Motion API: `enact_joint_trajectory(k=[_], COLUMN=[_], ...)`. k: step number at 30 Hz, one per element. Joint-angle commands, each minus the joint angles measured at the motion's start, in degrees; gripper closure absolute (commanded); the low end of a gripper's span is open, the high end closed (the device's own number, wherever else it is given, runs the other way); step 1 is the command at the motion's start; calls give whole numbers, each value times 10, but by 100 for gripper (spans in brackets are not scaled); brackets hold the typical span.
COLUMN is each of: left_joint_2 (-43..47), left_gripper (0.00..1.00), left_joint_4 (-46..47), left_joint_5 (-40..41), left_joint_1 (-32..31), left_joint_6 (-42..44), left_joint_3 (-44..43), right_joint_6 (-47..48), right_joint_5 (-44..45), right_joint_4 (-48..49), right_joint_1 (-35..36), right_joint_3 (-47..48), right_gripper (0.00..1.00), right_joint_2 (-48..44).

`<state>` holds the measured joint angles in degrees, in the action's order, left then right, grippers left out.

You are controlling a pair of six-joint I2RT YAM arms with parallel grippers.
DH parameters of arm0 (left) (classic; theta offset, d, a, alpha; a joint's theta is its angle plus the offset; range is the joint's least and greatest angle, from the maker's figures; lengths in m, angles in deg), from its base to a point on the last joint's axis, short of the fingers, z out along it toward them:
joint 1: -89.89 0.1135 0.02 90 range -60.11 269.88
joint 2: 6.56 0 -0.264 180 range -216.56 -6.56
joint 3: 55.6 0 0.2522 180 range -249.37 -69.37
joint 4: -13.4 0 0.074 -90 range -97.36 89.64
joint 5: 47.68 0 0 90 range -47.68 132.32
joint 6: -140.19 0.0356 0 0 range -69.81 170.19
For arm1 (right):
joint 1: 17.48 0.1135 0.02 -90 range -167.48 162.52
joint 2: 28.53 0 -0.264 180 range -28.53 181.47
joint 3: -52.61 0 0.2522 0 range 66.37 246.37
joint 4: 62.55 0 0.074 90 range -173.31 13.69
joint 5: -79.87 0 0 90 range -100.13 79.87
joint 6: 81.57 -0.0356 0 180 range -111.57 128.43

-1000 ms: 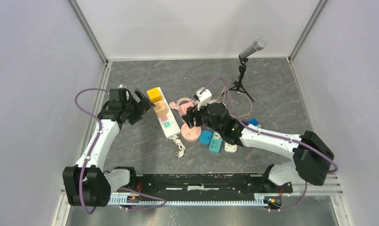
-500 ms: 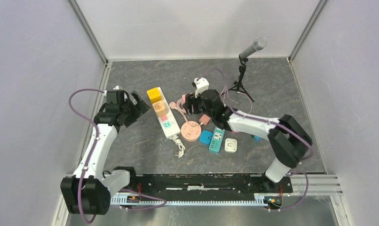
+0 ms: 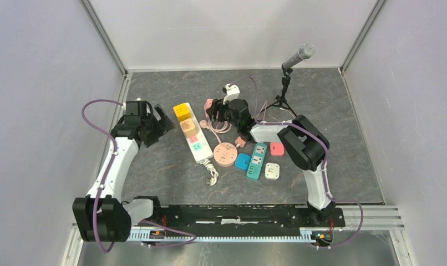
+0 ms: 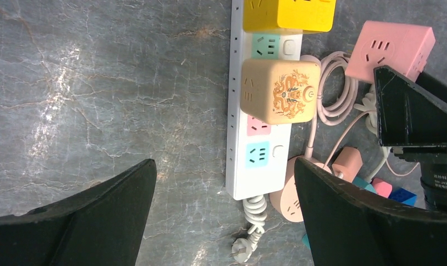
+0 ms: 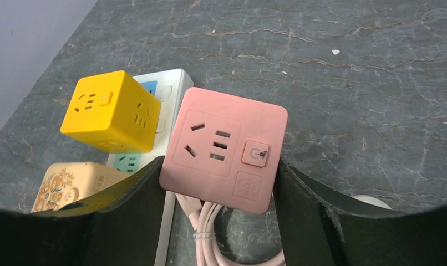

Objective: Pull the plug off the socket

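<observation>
The right gripper (image 5: 218,162) reaches out over the middle of the table towards the far edge. Its two black fingers sit either side of a pink plastic cube socket (image 5: 224,147). They lie close against the cube's sides and are gripping it. A pale pink cable (image 5: 210,244) is looped in a loose coil just beneath it.

The left gripper (image 4: 224,166) hangs above the left half of the grey stone-look table (image 3: 155,166). Its fingers are spread wide and hold nothing.

Below and just beside the left gripper lies a long white power strip (image 4: 260,180), running from the far edge towards the near edge, left of centre. A yellow cube adapter (image 5: 111,111) sits plugged in at its far end. A beige cube adapter with a dragon print (image 4: 279,91) is plugged in just in front of it. The strip's own white plug (image 3: 212,180) lies loose at its near end.

A round pink socket (image 3: 225,154) rests beside that near end. Towards the right edge from it are a blue square block (image 3: 243,161), a teal strip (image 3: 256,160) and a white square socket (image 3: 272,170).

A grey microphone on a black tripod (image 3: 298,56) stands near the far right corner.
</observation>
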<state>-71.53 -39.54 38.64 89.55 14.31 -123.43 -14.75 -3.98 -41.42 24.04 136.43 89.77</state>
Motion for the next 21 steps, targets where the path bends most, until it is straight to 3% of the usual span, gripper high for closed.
enact_joint_trajectory(k=[1,8,13,21], left_joint_2=[-7,-19,-52,-71], left_gripper=[0,0,0,0], left_joint_4=[20,26,28,30], left_joint_5=[-21,-30,-90,-85], left_joint_1=[3,3,3,3], left_joint_6=[20,16,22,19], left_joint_3=[-13,-21,-37,-38], right_joint_6=[-35,-63,-68,-52], right_joint_5=[-28,-33,-33,-3], right_joint_4=[111,108,131,64], right_joint_1=[-10,-28,-34,-35], right_joint_3=[30,36,7,20], right_gripper=[61,51,30,20], right_joint_2=[24,54,50,49])
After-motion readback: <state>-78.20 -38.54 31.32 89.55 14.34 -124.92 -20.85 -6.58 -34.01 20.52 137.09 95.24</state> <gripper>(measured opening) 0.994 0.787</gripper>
